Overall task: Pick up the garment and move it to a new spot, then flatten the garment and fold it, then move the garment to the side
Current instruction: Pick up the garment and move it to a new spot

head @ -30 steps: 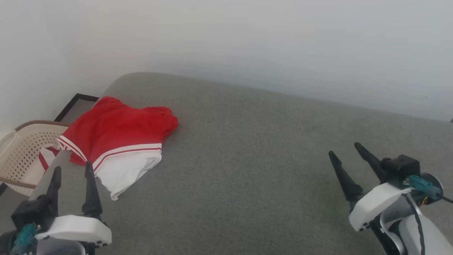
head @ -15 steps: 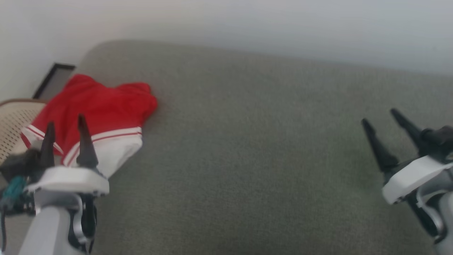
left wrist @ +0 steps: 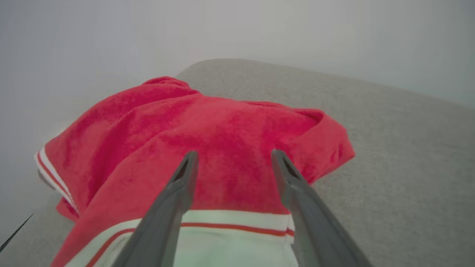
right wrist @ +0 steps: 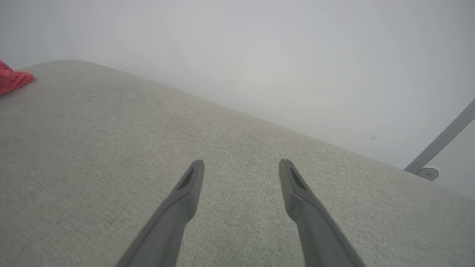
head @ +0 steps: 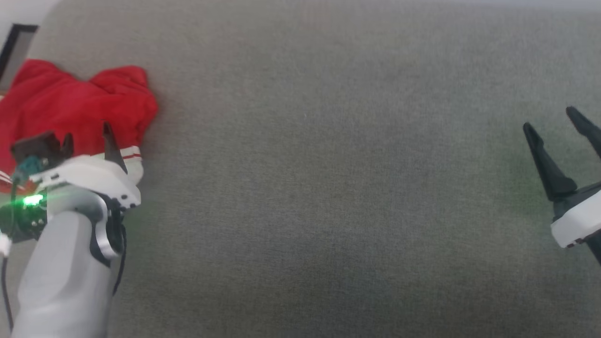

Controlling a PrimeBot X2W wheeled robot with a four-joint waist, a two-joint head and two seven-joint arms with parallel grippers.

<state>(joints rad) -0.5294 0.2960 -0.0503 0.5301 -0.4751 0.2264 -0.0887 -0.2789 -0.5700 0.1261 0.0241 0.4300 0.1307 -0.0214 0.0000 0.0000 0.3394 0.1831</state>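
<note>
The garment (head: 70, 105), a bright red shirt with a white, red-striped band, lies crumpled at the far left of the grey cushion. In the left wrist view the garment (left wrist: 207, 148) spreads just ahead of the fingers, its white striped band at the bottom. My left gripper (head: 87, 136) hangs open over the garment's near edge, and I cannot tell if it touches the cloth. In that wrist view the left gripper (left wrist: 232, 157) holds nothing between its fingers. My right gripper (head: 551, 119) stands open at the far right over bare cushion, and the right gripper (right wrist: 241, 165) is also empty. A red corner of the garment (right wrist: 13, 79) shows far left there.
The grey cushion (head: 328, 188) spreads wide between the two grippers. A dark frame (head: 11, 42) stands at the upper left corner. A pale wall rises behind the cushion, with a grey metal leg (right wrist: 441, 142) at the right in the right wrist view.
The head camera has tilted down, so the wall and the basket have almost left the picture. My left gripper has reached forward over the garment's white band. Both grippers remain open.
</note>
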